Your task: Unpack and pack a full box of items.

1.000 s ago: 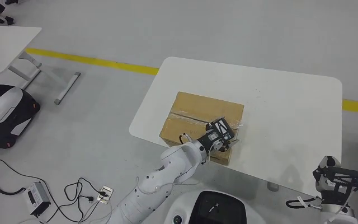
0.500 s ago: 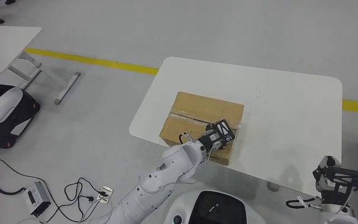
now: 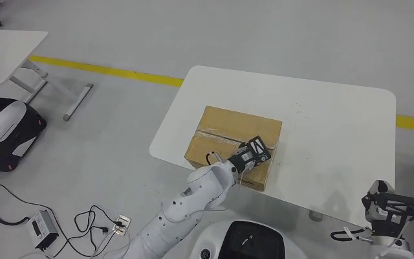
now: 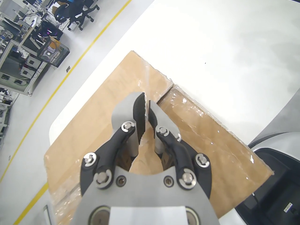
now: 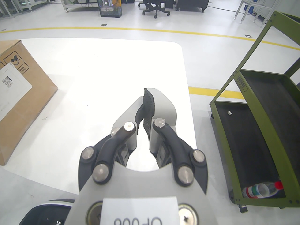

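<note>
Cardboard box [image 3: 236, 133] sits shut by the desk's [image 3: 336, 123] front-left corner. Left gripper [image 4: 146, 105] is over its top seam, fingers still closing on the clear tape [image 4: 145, 83], I guess to peel it open. Right gripper [image 5: 146, 104] hangs off the front-right corner, fingers closed, empty.

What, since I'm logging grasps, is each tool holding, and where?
Left tool holds nothing yet, still closing on the clear tape above the box seam; right tool holds nothing.
</note>
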### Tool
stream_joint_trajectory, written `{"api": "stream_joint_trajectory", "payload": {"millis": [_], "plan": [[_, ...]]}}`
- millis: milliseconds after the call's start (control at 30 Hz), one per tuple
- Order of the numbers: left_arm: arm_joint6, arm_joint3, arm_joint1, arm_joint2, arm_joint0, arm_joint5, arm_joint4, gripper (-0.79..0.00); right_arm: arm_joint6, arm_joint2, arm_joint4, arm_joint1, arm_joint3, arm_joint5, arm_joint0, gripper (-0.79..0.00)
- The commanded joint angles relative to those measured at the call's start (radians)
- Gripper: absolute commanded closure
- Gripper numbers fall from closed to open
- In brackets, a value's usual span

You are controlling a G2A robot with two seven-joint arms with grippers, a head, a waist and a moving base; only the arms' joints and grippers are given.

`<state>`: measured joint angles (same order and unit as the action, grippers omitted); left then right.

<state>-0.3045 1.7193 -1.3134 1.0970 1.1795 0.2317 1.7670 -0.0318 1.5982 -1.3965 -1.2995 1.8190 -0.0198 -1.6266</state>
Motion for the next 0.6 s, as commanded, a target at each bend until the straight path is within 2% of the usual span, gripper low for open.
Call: {"api": "stream_joint_trajectory", "payload": {"millis": [0,233,567], "plan": [[0.011,0.002,0.000,0.002,0.002,-0.007,0.004,0.000,0.000,0.000,0.000,0.000,0.000,0.000,0.000,0.000],[0.048,0.046,0.002,0.041,0.020,-0.058,0.005,0.000,0.000,0.000,0.000,0.000,0.000,0.000,0.000,0.000],[0.088,0.179,0.019,0.182,0.085,-0.120,0.040,0.000,0.000,0.000,0.000,0.000,0.000,0.000,0.000,0.000]]}}
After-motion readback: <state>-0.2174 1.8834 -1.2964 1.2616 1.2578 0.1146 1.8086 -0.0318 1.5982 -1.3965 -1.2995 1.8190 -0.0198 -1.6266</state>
